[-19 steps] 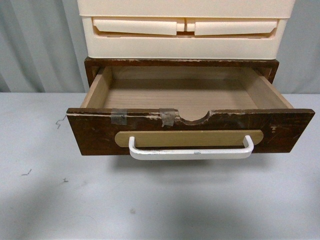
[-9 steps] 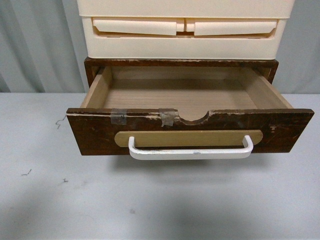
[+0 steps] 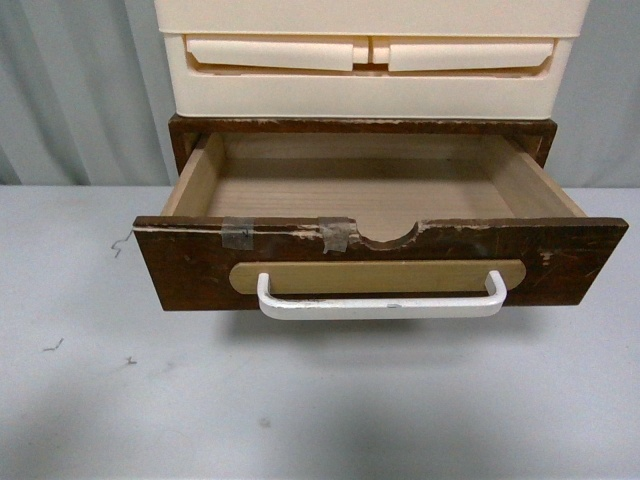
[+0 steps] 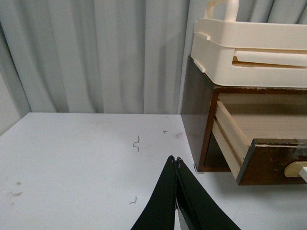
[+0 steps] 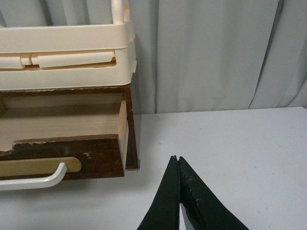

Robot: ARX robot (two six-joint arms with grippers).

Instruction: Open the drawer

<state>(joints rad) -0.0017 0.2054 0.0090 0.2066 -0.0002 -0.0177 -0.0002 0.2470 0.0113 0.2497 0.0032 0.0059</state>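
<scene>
The dark-brown wooden drawer (image 3: 190,265) stands pulled far out of its brown case (image 3: 360,126), its pale wood inside bare. Its white bar handle (image 3: 380,306) hangs on a tan oval plate, with a half-round notch and tape pieces on the chipped top edge. The drawer also shows in the left wrist view (image 4: 268,160) and the right wrist view (image 5: 62,151). Neither gripper shows in the front view. My left gripper (image 4: 175,160) is shut and empty over the table, left of the case. My right gripper (image 5: 176,159) is shut and empty, right of the drawer.
Cream plastic drawers (image 3: 370,60) are stacked on top of the brown case. The grey table (image 3: 100,400) runs in front and to both sides, with small dark marks at the left (image 3: 52,346). A pleated grey curtain (image 3: 70,90) hangs behind.
</scene>
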